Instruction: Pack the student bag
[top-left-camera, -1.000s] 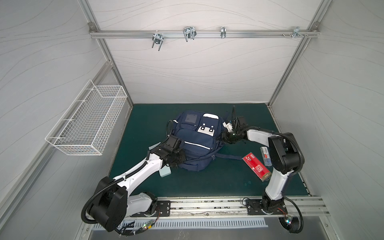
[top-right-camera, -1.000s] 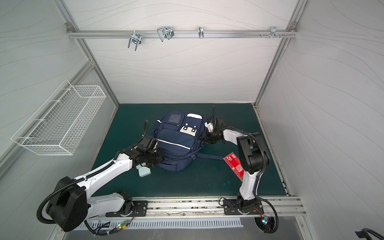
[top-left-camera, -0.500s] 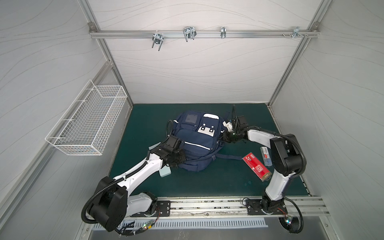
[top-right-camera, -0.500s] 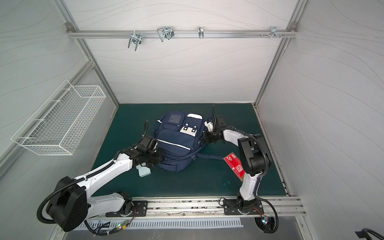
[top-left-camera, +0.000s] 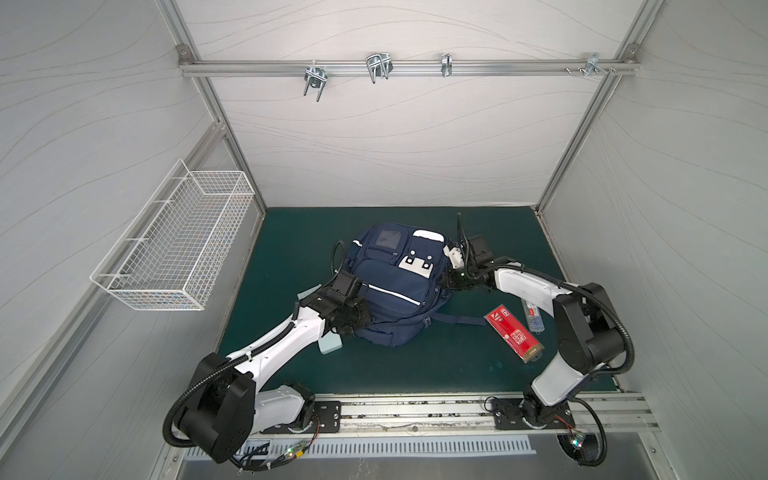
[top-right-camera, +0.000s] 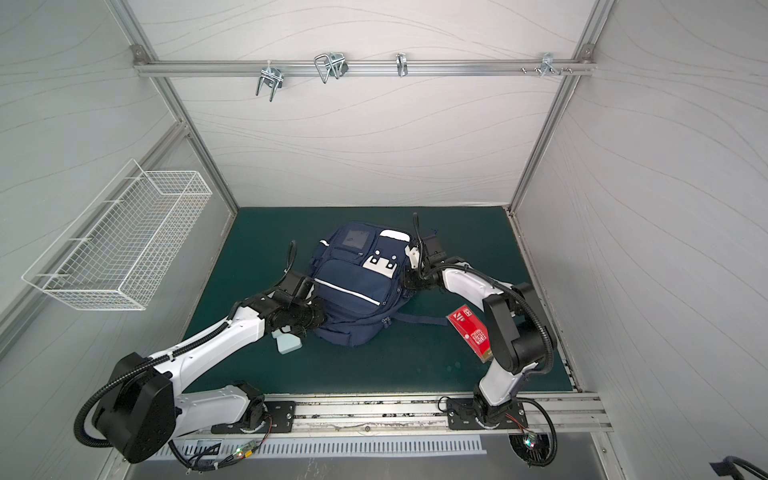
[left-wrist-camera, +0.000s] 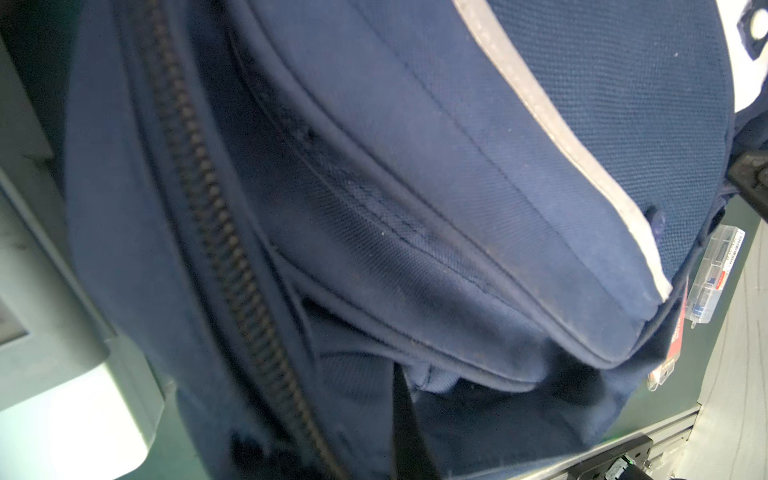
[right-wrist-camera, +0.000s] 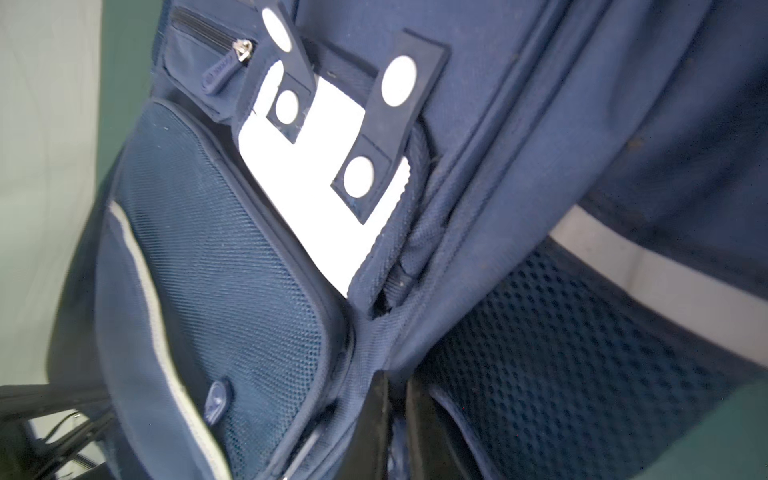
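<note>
The student bag (top-left-camera: 392, 291) (top-right-camera: 353, 291), navy with white stripes and a white dotted patch, lies on the green mat in both top views. My left gripper (top-left-camera: 358, 320) (top-right-camera: 316, 319) presses into its near left side. In the left wrist view the left gripper (left-wrist-camera: 405, 376) is shut, with navy fabric puckered at its tip beside a long zipper (left-wrist-camera: 232, 257). My right gripper (top-left-camera: 451, 280) (top-right-camera: 405, 277) is at the bag's right side. In the right wrist view the right gripper (right-wrist-camera: 397, 388) is shut on a fold of fabric next to the mesh pocket (right-wrist-camera: 561, 353).
A red box (top-left-camera: 514, 334) (top-right-camera: 469, 328) and a clear plastic case (top-left-camera: 532, 318) lie on the mat right of the bag, near my right arm. A pale mint block (top-left-camera: 330, 344) lies under my left forearm. A wire basket (top-left-camera: 178, 253) hangs on the left wall.
My right gripper's jaws have closed on the bag's side fabric. The left arm and the bag have hardly moved.
</note>
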